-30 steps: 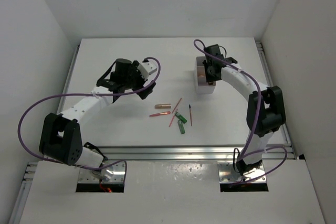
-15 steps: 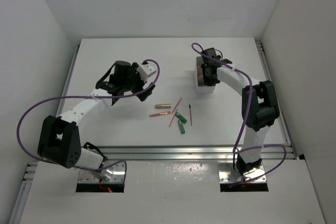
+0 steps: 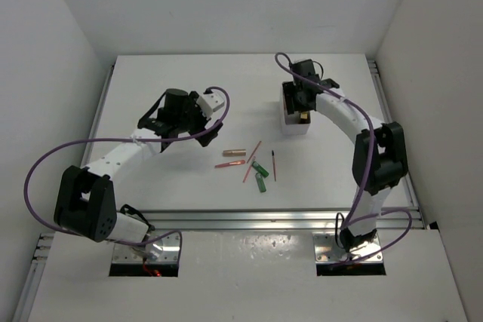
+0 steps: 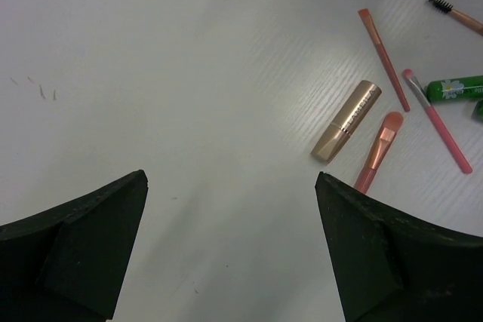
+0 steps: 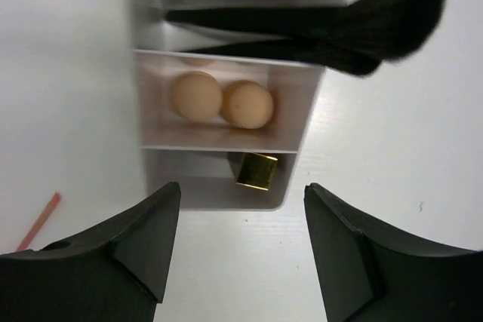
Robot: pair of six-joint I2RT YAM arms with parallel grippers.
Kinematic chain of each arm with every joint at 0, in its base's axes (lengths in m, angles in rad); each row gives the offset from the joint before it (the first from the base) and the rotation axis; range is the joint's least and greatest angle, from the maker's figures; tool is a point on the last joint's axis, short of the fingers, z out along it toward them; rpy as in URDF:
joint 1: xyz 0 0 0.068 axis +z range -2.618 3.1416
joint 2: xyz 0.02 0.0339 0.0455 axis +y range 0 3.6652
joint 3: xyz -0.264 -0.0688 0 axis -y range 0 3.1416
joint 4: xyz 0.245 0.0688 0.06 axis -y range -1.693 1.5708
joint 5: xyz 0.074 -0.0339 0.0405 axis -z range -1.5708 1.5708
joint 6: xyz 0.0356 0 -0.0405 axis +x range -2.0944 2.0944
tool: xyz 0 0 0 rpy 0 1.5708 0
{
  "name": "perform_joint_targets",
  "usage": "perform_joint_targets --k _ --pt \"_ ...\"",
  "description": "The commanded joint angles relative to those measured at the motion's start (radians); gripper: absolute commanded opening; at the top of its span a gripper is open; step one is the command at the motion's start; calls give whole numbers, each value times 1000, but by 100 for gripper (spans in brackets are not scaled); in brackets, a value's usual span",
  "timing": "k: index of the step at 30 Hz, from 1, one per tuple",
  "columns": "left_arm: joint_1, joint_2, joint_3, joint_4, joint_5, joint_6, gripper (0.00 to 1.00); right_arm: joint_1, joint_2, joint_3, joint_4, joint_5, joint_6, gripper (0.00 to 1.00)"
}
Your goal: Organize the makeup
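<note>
Jaws flung wide and empty, left gripper (image 4: 230, 177) hovers well left of the white box (image 5: 207, 195). Copper tube (image 4: 347, 120), green bottle (image 4: 456, 88) and pink pencils (image 4: 385, 58) lie loose left of the box, toward the arms. And over the box, the right gripper (image 5: 241, 186) has just sprung open, holding nothing: the lipstick (image 5: 255, 171) now sits in the box's near compartment, right beneath those jaws. One more piece filed, I'd say!

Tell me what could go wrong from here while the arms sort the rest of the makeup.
The black brushes lie across the far compartment of the box, bristles overhanging its rim; the right gripper above could knock them out. The copper tube lies close beside a pink brush, so the open left gripper might catch or scatter both.
</note>
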Motion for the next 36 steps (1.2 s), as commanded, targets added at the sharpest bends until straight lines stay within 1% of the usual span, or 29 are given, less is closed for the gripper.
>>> perform_joint_targets --k 1,2,3,4,5,6,7,8,9,10,11,12,13,15,16,19,22,25,28,36 --pt "-9 -33 -16 32 -6 7 100 59 -129 34 90 -81 -135 68" --pt "-9 -33 -17 32 -6 7 100 72 -135 26 106 -102 -155 68" --pt "-9 -33 -17 43 -18 7 100 85 -141 17 126 -126 -223 68" --pt "-9 -33 -17 43 -33 -7 100 126 -146 11 143 -231 -259 68" --pt "-9 -33 -17 57 -47 -7 100 141 -138 9 147 -282 -276 66" --pt "-9 -33 -17 57 -65 -25 100 174 -135 8 146 -333 -338 65" --pt "-9 -44 -17 67 -85 -48 100 188 -129 2 141 -510 -365 65" --pt "4 -44 -17 81 -128 -64 100 197 -102 0 129 -563 -388 63" --pt "14 -55 -27 81 -145 -82 100 219 -89 -1 121 -609 -450 61" --pt "30 -55 -27 92 -158 -131 100 240 -77 8 115 -707 -466 59" --pt "65 -69 -36 92 -182 -157 100 248 -33 6 115 -726 -482 58" --pt "84 -81 -36 92 -191 -176 100 262 -16 18 114 -788 -486 54" --pt "121 -90 -59 80 -191 -199 100 269 47 75 74 -810 -492 54" --pt "153 -99 -79 69 -204 -214 100 291 98 126 34 -865 -509 52" --pt "168 -125 -90 60 -219 -223 100 306 165 194 -1 -867 -520 54" --pt "224 -159 -128 48 -230 -249 100 341 240 241 -40 -869 -557 55" --pt "262 -187 -170 48 -208 -271 100 364 276 230 -20 -850 -575 55" --pt "290 -199 -199 48 -187 -280 100 378 302 213 20 -774 -559 55" --pt "299 -208 -208 48 -164 -289 100 385 333 227 28 -696 -548 52" --pt "310 -199 -199 48 -144 -271 100 412 377 209 40 -541 -603 49"
